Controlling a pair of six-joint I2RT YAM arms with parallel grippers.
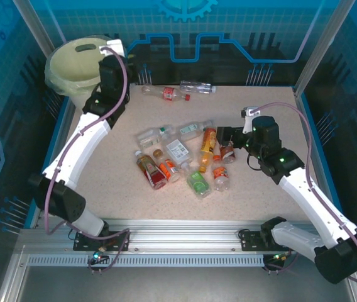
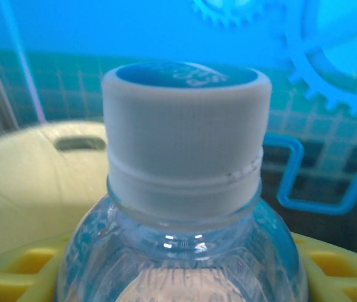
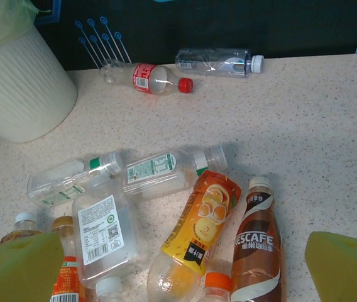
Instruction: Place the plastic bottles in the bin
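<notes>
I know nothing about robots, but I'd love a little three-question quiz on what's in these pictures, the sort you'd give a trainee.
1. True or false: the left jaws are shut on a white-capped bottle.
2. Where does the bin stand? A) at the far left corner of the table; B) at the far right corner; C) between the two arm bases.
3. How many bottles lie apart from the pile, along the far edge?

Key:
1. True.
2. A.
3. Two: the red-capped bottle and a clear bottle beside it.
</notes>
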